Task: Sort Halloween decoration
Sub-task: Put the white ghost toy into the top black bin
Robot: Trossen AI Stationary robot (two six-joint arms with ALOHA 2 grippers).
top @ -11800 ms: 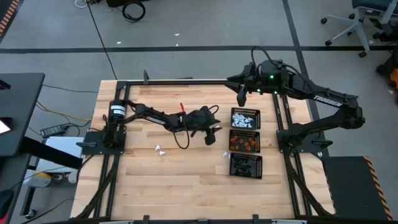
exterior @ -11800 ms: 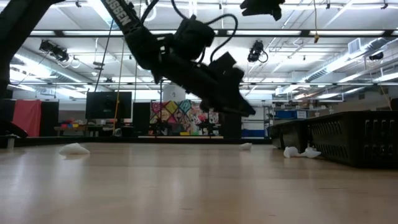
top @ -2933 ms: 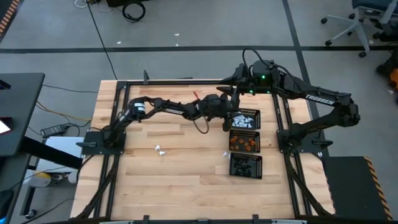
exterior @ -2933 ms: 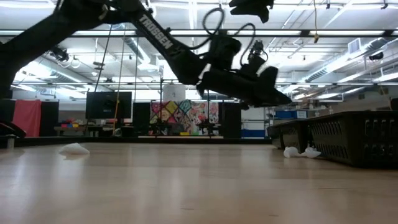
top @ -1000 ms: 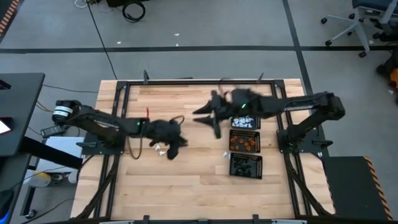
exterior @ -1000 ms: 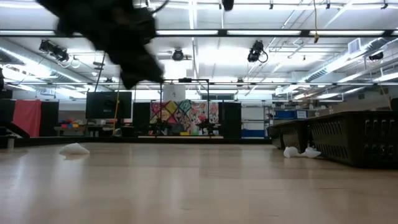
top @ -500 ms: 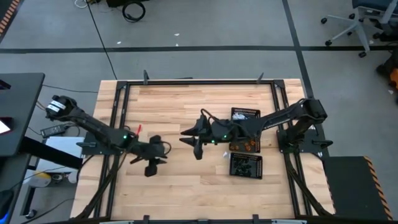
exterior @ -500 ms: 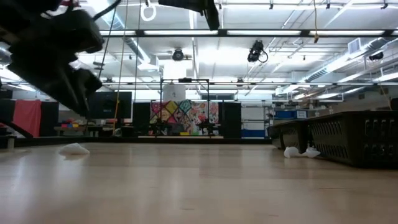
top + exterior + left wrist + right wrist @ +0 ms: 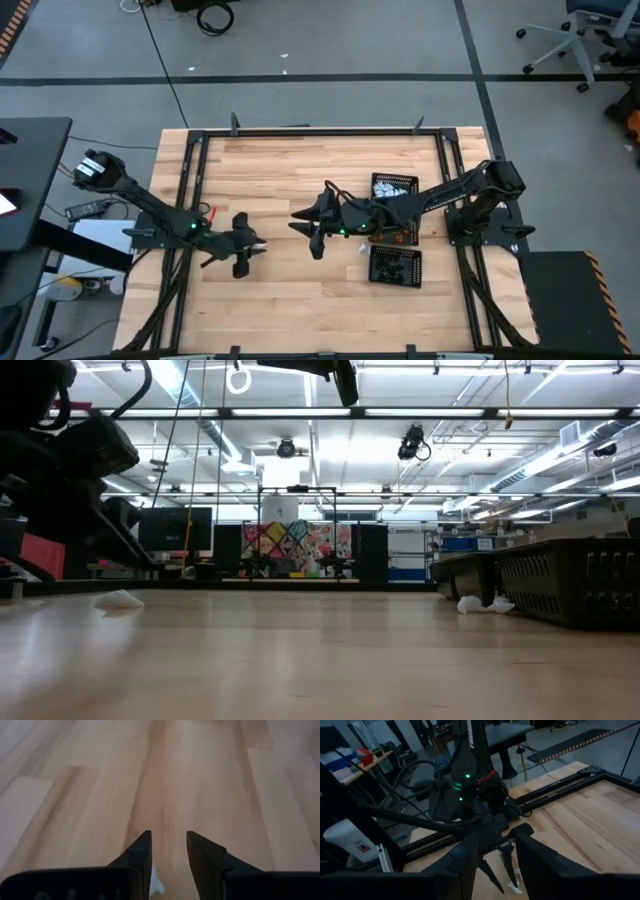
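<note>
A white trinket [image 9: 156, 882] lies on the wooden table between the bases of my left gripper's open fingers; it also shows in the low view [image 9: 120, 599] and the right wrist view [image 9: 515, 887]. My left gripper [image 9: 241, 262] hangs low over the table's near left part, its fingers on either side of the trinket and not seen touching it. My right gripper [image 9: 318, 243] is open and empty above the table's middle. One more white trinket lies on the table beside the trays.
Three square black mesh trays stand in a row at the right: one with white trinkets [image 9: 393, 186], one with orange [image 9: 396, 231], one with black [image 9: 395, 266]. A white trinket [image 9: 365, 248] lies left of them. A black frame [image 9: 190, 150] rims the table.
My left gripper has gone toward the table's left and near edges and come down close over the white trinket. My right gripper has swung from beside the trays toward the table's middle and near edge, then held still.
</note>
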